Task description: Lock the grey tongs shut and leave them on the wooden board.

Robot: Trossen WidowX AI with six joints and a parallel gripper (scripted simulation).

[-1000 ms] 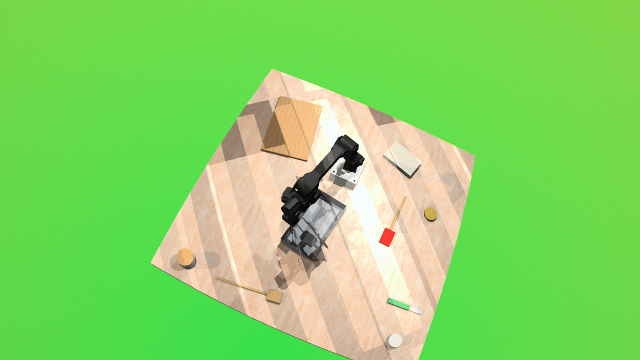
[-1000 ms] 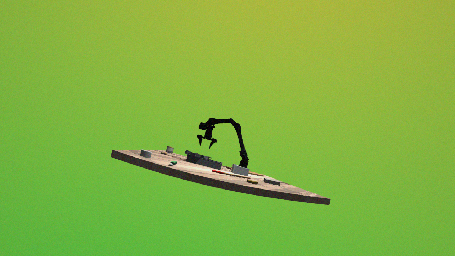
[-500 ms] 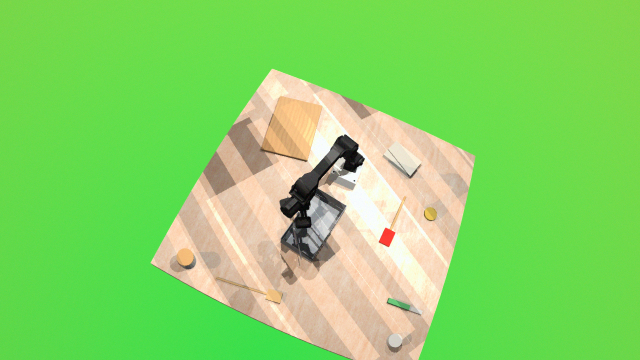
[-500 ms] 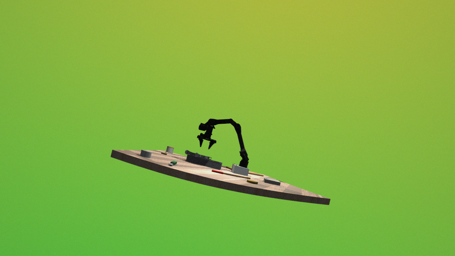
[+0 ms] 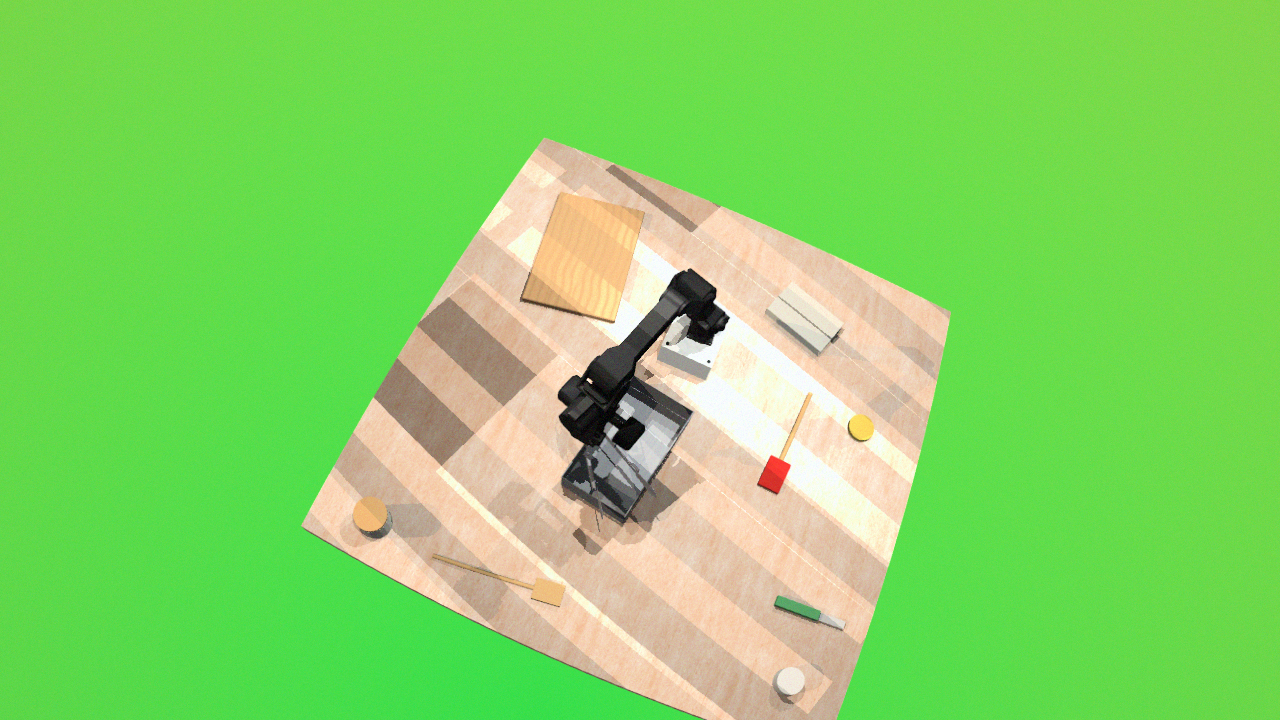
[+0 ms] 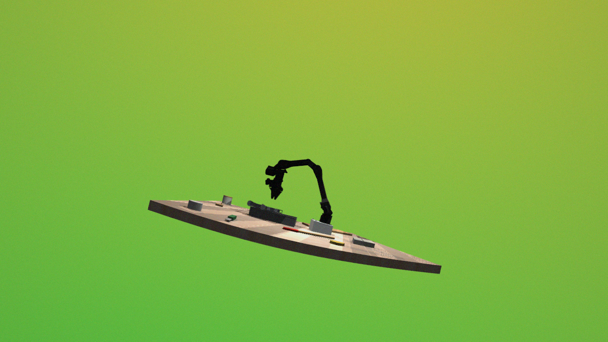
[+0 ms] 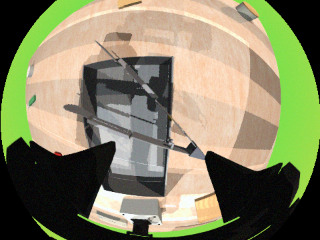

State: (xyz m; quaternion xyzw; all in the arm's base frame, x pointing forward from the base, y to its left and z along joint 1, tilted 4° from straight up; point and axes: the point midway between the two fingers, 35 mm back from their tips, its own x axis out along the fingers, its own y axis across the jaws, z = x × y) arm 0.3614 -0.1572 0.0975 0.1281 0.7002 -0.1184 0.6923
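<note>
The grey tongs (image 7: 110,127) (image 6: 263,207) lie open in a V across the dark roasting tin (image 7: 133,187) (image 5: 691,413) (image 6: 276,217). In the wrist view their hinge end juts past the tin's right rim, near my right fingertip, and both arms spread to the left and up, with their tips beyond the tin. My gripper (image 7: 162,152) (image 6: 274,198) is open and empty, pointing down above the tin and tongs, touching neither. The wooden board (image 5: 586,255) (image 7: 207,209) lies flat at the upper left in the top view, with nothing on it. The arm partly hides the tin there.
The white base block (image 5: 687,360) (image 7: 141,207) stands just off the tin's upper-right end in the top view. A grey block (image 5: 796,313), a red-headed spatula (image 5: 774,474), a yellow disc (image 5: 861,428), a green-handled tool (image 5: 796,608), a white cylinder (image 5: 790,681), a wooden turner (image 5: 547,591) and an orange-lidded jar (image 5: 370,514) stand around.
</note>
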